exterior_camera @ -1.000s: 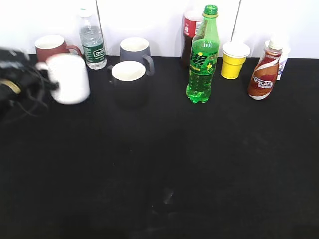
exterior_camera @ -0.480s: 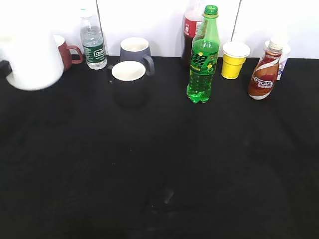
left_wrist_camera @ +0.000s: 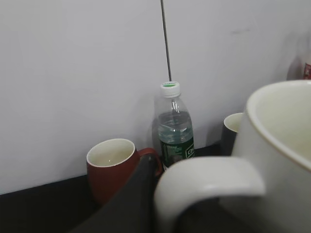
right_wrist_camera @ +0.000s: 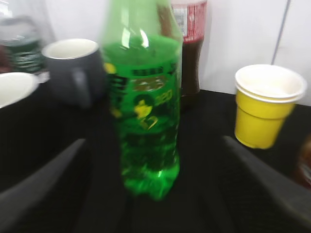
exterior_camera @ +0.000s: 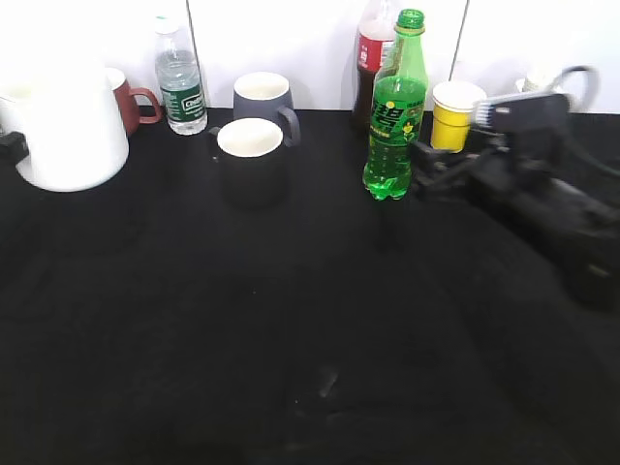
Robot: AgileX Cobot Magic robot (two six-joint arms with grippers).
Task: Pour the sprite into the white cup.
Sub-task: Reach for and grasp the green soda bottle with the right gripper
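Observation:
The sprite, a tall green bottle with its cap on, stands upright at the back middle of the black table. My right gripper is open just to its right. In the right wrist view the sprite stands between the spread fingers of the right gripper, apart from both. The white cup is upright at the far left, held by its handle in my left gripper. In the left wrist view one dark finger of the left gripper presses against the white cup's handle.
A black mug with white inside and a grey mug stand left of the sprite. A cola bottle and a yellow cup are behind it. A red mug and a water bottle stand at the back left.
The white cup was carried left and is now held higher at the far left. My right arm came in from the right up to the sprite, hiding the brown bottle.

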